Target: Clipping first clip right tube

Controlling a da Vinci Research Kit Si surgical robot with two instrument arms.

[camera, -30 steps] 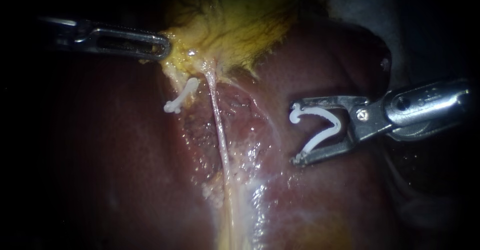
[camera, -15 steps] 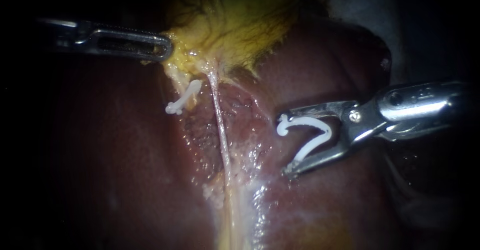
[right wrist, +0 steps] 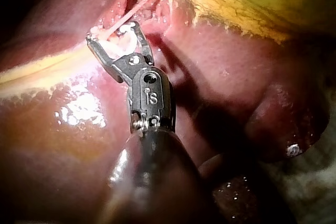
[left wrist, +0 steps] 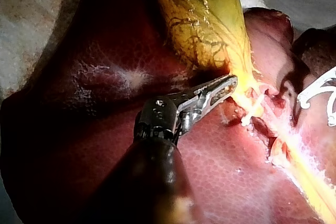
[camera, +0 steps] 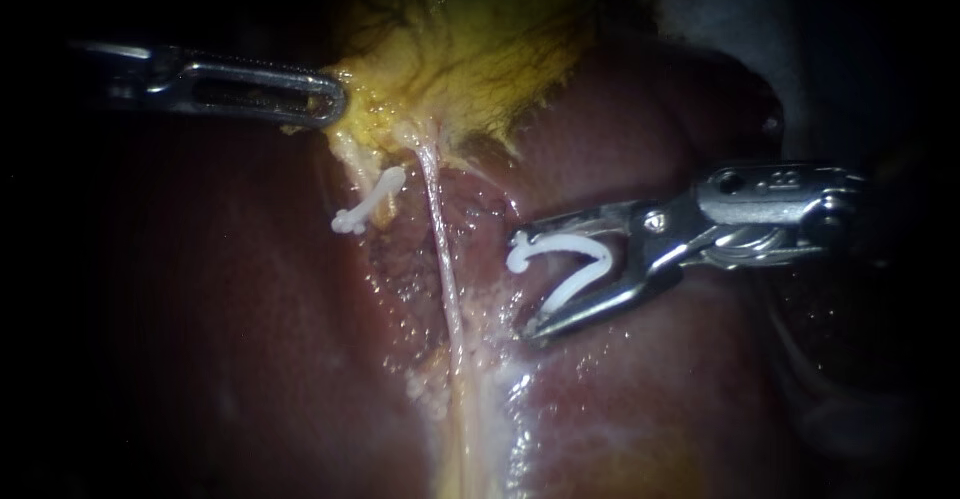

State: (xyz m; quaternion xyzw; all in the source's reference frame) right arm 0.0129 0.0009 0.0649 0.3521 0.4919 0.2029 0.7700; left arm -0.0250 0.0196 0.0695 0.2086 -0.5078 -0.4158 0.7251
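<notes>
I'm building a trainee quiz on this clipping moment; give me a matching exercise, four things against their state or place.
1 left instrument
2 right instrument
3 closed clip
4 right tube

A bare, no clip on it
B holds an open clip in its jaws
C tip at the gallbladder's yellow edge
D sits across the left tube

Pairs: 1-C, 2-B, 3-D, 4-A

Quick count: two instruments, the left instrument [camera: 333,100] at the gallbladder's [camera: 470,49] edge, the right instrument [camera: 524,290] below it. Two white clips: a closed clip [camera: 368,201] just under the gallbladder, an open clip [camera: 575,269] carried by the right instrument. Two tubes leave the gallbladder, a clipped tube [camera: 352,162] and a bare tube [camera: 443,269]. One gallbladder, one liver [camera: 250,309].
</notes>
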